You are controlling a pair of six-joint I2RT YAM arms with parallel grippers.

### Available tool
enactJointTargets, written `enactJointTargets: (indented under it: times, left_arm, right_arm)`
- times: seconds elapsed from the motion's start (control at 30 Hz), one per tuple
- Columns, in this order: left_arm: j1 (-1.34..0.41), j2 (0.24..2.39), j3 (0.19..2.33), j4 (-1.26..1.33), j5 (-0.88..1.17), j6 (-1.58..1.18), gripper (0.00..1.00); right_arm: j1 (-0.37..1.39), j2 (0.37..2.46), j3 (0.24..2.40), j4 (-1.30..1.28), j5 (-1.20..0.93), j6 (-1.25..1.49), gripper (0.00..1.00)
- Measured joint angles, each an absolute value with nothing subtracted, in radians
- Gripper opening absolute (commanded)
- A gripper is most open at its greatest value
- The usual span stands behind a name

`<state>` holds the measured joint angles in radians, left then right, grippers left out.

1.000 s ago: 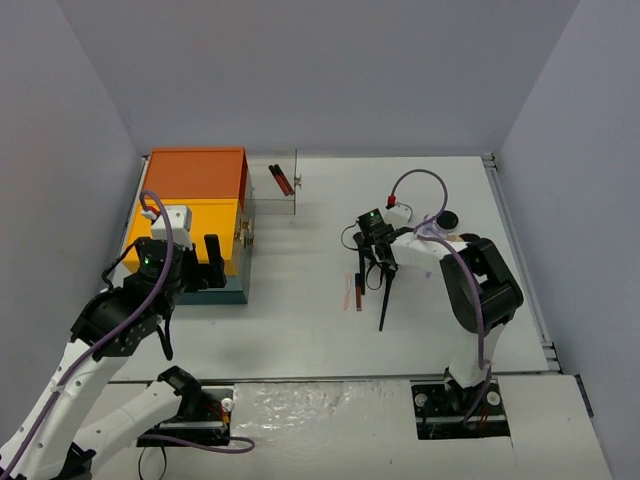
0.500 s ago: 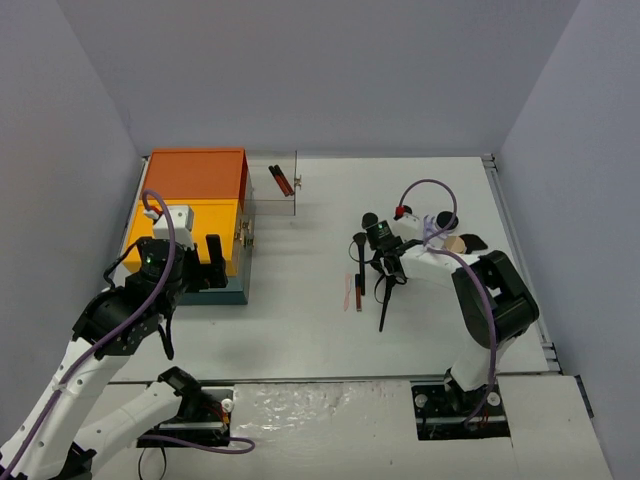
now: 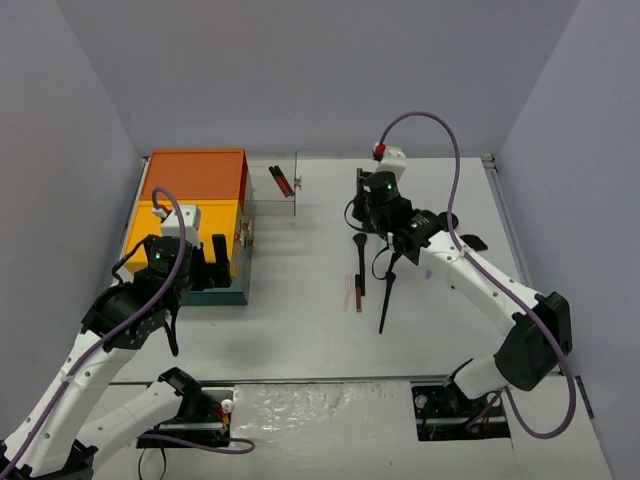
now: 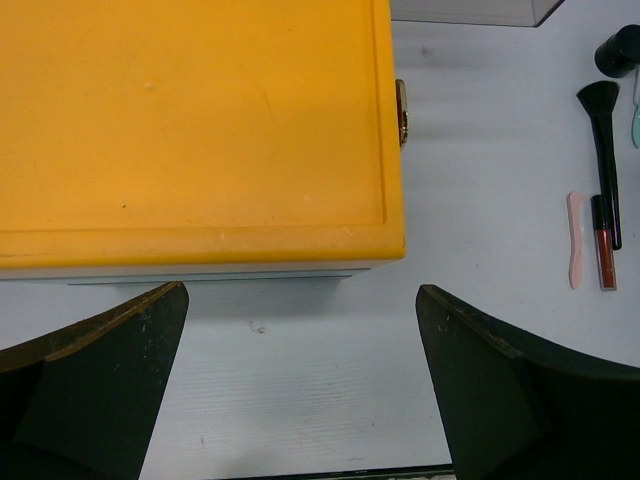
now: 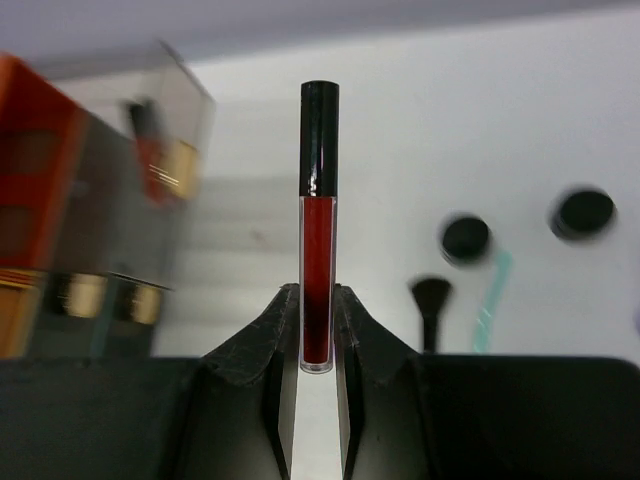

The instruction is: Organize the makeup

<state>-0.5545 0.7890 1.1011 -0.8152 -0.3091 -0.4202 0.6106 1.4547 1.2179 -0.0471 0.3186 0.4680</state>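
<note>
My right gripper is shut on a red lip gloss tube with a black cap, held upright above the table. In the top view it hangs near the back middle, right of the clear organizer. Two black brushes, a pink stick and a red stick lie mid-table. Black jars and a teal stick lie further right. My left gripper is open and empty at the front edge of the orange-topped box.
The clear organizer holds two red sticks. The orange-topped teal box stands at the back left. The left wrist view shows a brush, a pink stick and a red gloss to the right.
My right arm has risen from the table's middle and swung toward the back left with the red tube in its jaws. My left arm has barely moved.
</note>
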Motion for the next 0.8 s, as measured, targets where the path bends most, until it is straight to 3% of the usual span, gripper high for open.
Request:
enactJointTargets:
  times: [0.17,0.33,0.4,0.53,0.8]
  left_arm:
    - [-0.554,0.788,1.101,-0.823,-0.314,-0.420,0.97]
    - [-0.554,0.787,1.108,-0.840,-0.317,-0.421,0.97]
    - [-0.554,0.783,1.113,-0.848,-0.319,-0.421,0.97]
    - [-0.554,0.766,1.124,-0.866,-0.328,-0.425,0.97]
    - [-0.554,0.728,1.126,-0.896,-0.345,-0.432,0.97]
  right_arm:
    - [0.670,1.529,1.536,0.007,0.193,0.391,0.00]
    - [0.700,1.735,1.808,0.050,0.094,0.368,0.04]
    - [0.706,1.812,1.852,0.053,0.070,0.366,0.09]
    - [0.720,1.955,1.918,0.025,0.021,0.365,0.30]
    - [0.738,2.027,1.930,-0.004,0.005,0.352,0.50]
